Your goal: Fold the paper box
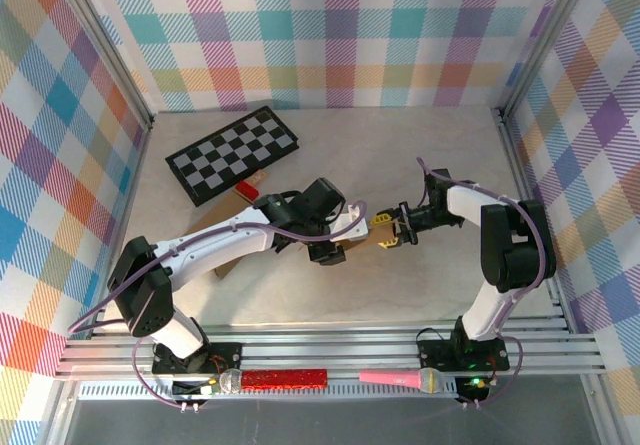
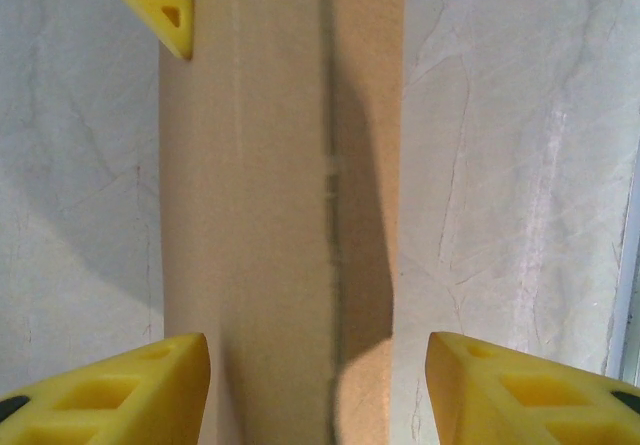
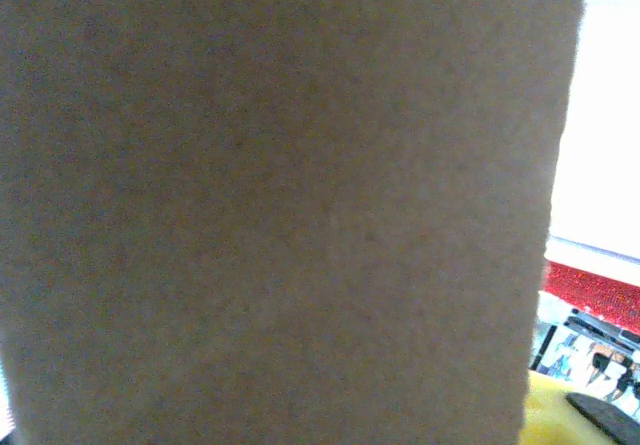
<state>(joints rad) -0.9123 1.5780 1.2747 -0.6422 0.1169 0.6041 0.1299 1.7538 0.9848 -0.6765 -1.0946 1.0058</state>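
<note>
Left claw (image 2: 315, 385) stands open astride the box (image 2: 270, 165); right claw's grip can't be told; folding appears unfinished.

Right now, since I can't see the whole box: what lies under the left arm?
Brown bits of the paper box show below the left arm; the part between them is hidden by the arm.

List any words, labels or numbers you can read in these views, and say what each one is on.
No readable text anywhere.
The cardboard box is plain brown, with no print.
The checkerboard has squares only, no letters or numbers.
The red microphone and the pink microphone are too small to show any marking.
</note>
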